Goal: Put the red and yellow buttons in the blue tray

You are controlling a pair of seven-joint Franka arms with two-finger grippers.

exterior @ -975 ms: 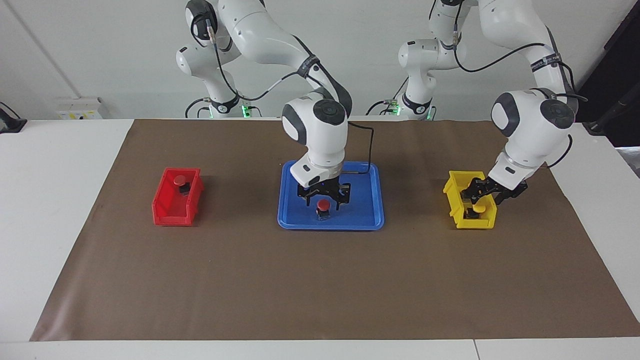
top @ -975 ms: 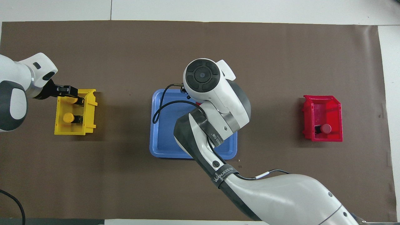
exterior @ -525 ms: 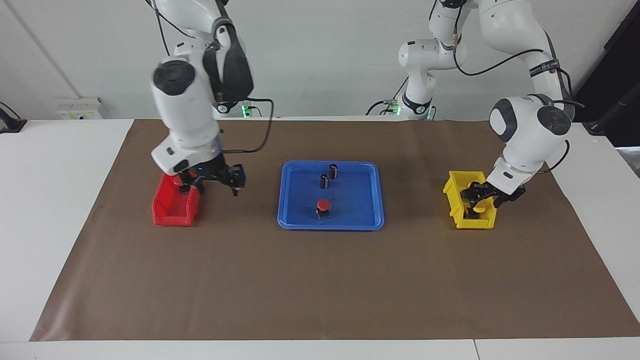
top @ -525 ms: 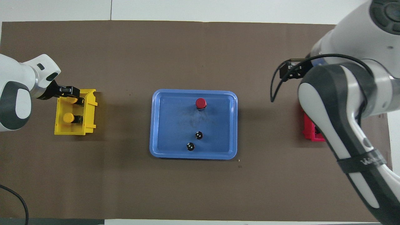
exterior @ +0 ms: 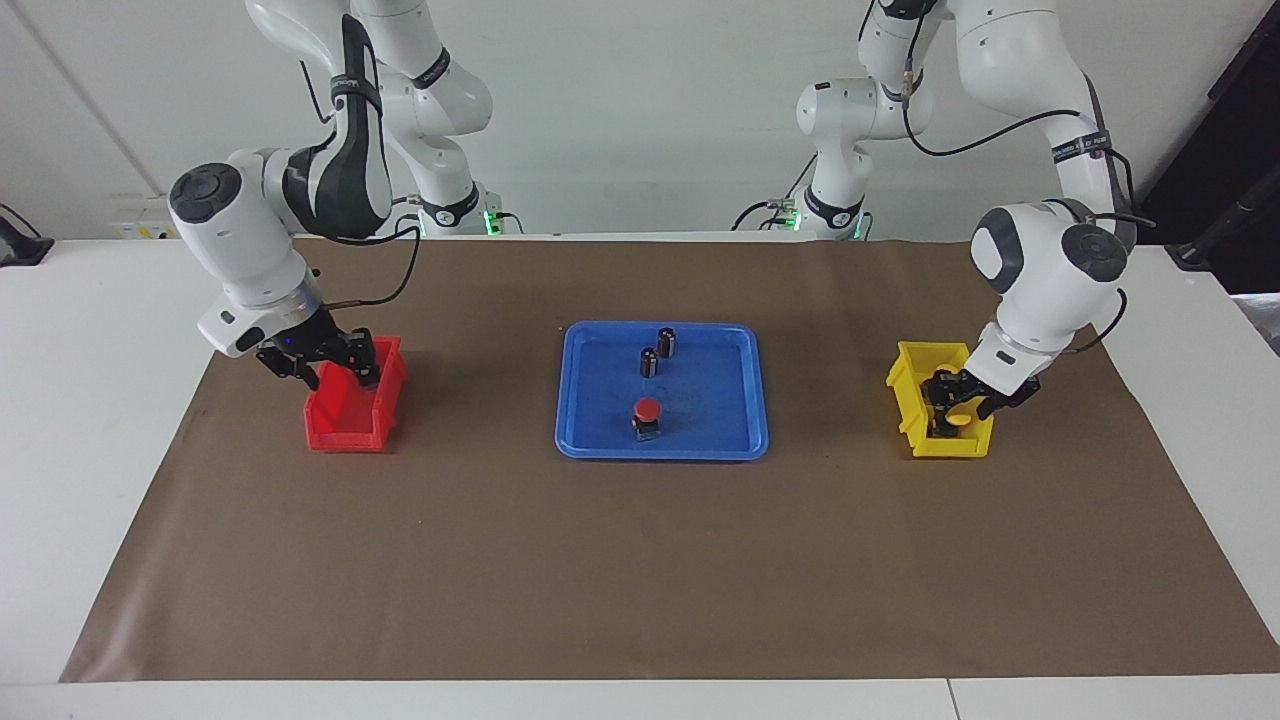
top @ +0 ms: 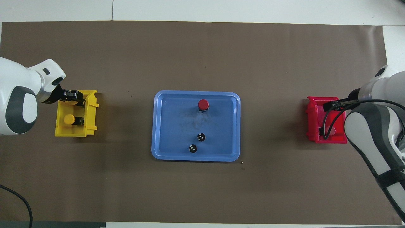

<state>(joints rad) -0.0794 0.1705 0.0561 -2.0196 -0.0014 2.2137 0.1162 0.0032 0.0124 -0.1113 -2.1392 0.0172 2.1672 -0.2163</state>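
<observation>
The blue tray (exterior: 590,440) (top: 164,126) lies mid-table. One red button (exterior: 648,412) (top: 203,104) stands in it. My right gripper (exterior: 335,370) is open and low over the red bin (exterior: 345,425) (top: 313,126), where it hides the second red button in the facing view. In the overhead view my gripper's cable crosses that button (top: 322,130). My left gripper (exterior: 955,398) (top: 75,98) is down in the yellow bin (exterior: 905,395) (top: 90,117) at one yellow button (exterior: 960,421). The other yellow button (top: 69,119) lies beside it in the bin.
Two dark capless cylinders (exterior: 665,342) (exterior: 648,362) stand in the tray, nearer to the robots than the red button; they also show in the overhead view (top: 201,137) (top: 192,148). A brown mat (exterior: 640,560) covers the table.
My right gripper left the red button in the tray and swung over to the red bin. My left gripper sank a little lower into the yellow bin.
</observation>
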